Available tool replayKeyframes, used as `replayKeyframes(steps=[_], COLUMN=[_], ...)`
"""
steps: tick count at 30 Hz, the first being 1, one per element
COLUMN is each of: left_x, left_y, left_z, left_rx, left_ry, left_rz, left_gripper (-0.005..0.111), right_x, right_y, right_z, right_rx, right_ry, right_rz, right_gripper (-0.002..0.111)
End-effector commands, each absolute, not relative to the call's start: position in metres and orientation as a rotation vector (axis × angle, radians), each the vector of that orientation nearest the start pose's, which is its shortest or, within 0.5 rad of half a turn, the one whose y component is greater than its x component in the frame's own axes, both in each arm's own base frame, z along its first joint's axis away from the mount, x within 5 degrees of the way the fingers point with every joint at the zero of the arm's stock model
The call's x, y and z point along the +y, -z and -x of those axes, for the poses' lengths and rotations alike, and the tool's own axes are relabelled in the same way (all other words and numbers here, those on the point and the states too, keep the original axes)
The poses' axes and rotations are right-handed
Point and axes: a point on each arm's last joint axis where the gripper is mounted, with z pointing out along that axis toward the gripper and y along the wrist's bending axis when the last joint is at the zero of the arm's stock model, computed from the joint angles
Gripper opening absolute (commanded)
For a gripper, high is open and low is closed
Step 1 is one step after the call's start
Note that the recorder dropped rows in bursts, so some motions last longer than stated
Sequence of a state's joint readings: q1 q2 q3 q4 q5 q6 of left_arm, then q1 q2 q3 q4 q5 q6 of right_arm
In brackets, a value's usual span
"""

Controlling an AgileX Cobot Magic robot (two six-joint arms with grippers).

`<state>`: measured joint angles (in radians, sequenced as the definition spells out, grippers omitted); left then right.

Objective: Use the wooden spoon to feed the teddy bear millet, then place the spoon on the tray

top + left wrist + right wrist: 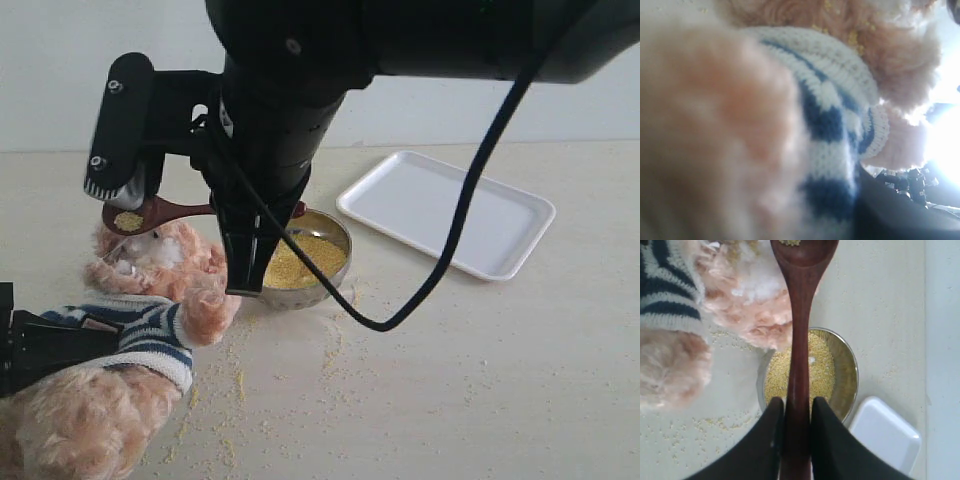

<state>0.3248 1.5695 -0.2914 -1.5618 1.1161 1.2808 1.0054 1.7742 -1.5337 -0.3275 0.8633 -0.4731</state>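
- Now, my right hand (797, 407) is clenched on the long handle of the slim dark reddish-brown wooden spoon (799, 340), with one finger on each side of it.
- The spoon's oval bowl carries a little heap of fine yellow millet (128, 220). It hangs just above the whitish muzzle of the fluffy light-brown teddy bear (165, 258) in its navy-and-white striped sweater.
- The bear lies at the near left corner of the pale bench (500, 380).
- My left hand (45, 348) is against the bear's sweater at the left edge; I cannot tell whether it is clamped or loose.
- The small round steel bowl (345, 258), heaped with more millet, stands just beside the bear's head, under the spoon's handle.
- Loose grains are scattered on the bench around the bowl and the bear.
- The flat white rectangular tray (450, 210) lies towards the far right corner, apart from the bowl.
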Motion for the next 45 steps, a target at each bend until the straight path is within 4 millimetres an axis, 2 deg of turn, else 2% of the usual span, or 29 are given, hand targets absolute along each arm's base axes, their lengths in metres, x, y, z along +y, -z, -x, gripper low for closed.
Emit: replayKeyframes(steps=[1,4,9,15,21,30,35,41,45], left_x=[-0.026,-0.026,-0.026,-0.026,-0.026,-0.026,-0.026,-0.026,-0.026], left_y=[-0.148,-0.148,-0.148,-0.149,-0.149,-0.149,-0.149,-0.150,-0.150], left_z=[-0.185,-0.185,-0.185,-0.185,-0.185,-0.185,-0.185,-0.185,-0.187], left_rx=[2.303,2.303,2.303,2.292,2.292,2.292,2.291,2.283,2.265], left_ry=[1.513,1.513,1.513,1.533,1.533,1.530,1.529,1.529,1.520], left_rz=[0.408,0.408,0.408,0.401,0.401,0.393,0.390,0.400,0.399], left_gripper=[0.005,0.005,0.005,0.005,0.005,0.005,0.005,0.005,0.005], right_x=[0.324,0.322,0.328,0.333,0.332,0.336,0.332,0.324,0.322], right_y=[-0.301,-0.289,-0.270,-0.262,-0.267,-0.268,-0.270,-0.283,-0.290], right_z=[-0.224,-0.221,-0.204,-0.190,-0.190,-0.181,-0.181,-0.180,-0.178], right_rx=[1.690,1.641,1.527,1.381,1.387,1.349,1.386,1.431,1.481], right_ry=[0.258,0.401,0.506,0.659,0.735,0.747,0.771,0.763,0.672], right_rz=[1.845,1.855,1.871,1.810,1.729,1.755,1.729,1.669,1.594], right_gripper=[0.000,0.000,0.000,0.000,0.000,0.000,0.000,0.000,0.000])
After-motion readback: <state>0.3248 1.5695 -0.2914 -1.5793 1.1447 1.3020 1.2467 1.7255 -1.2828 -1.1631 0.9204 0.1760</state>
